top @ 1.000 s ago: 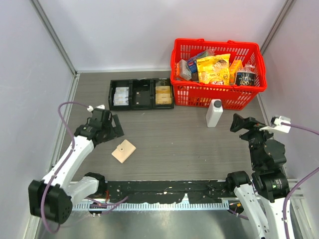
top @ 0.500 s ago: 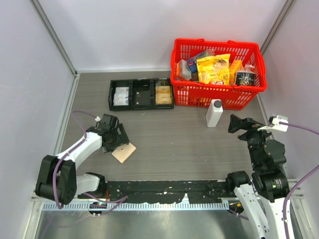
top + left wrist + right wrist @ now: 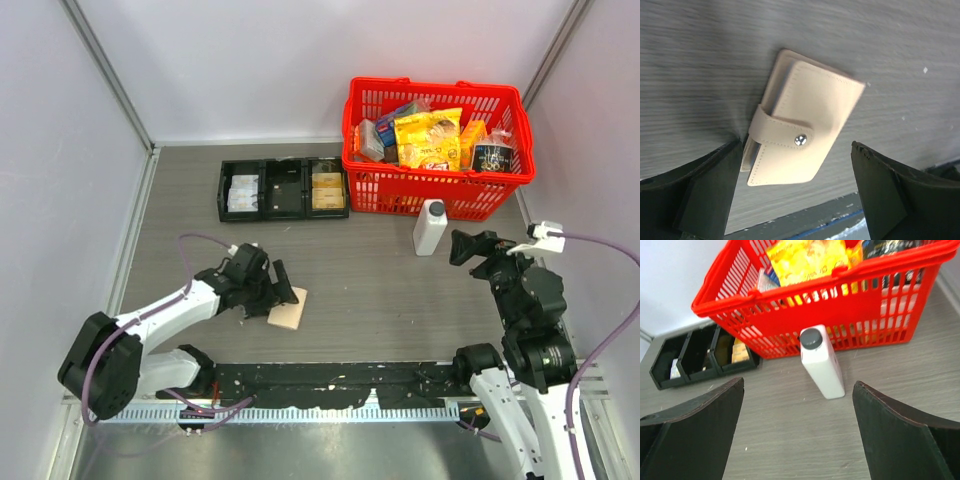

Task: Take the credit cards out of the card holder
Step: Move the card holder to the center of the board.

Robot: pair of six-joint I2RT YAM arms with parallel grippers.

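The card holder (image 3: 288, 311), a tan wallet snapped closed by its tab, lies flat on the grey table near the front edge. In the left wrist view the card holder (image 3: 807, 117) sits between the two dark fingers. My left gripper (image 3: 282, 285) is open and low over it, and its left finger (image 3: 705, 185) touches the holder's tab side. No credit cards show; the holder is closed. My right gripper (image 3: 462, 247) hangs open and empty at the right, pointing toward the white bottle (image 3: 822, 365).
A red basket (image 3: 400, 192) full of packaged goods stands at the back right, and the white bottle (image 3: 430, 227) stands just in front of it. A black three-compartment tray (image 3: 222, 190) sits left of the basket. A black rail (image 3: 330, 385) runs along the near edge.
My left arm swung down and right toward the front edge, and the card holder slid right with it. The right gripper drifted slightly left.
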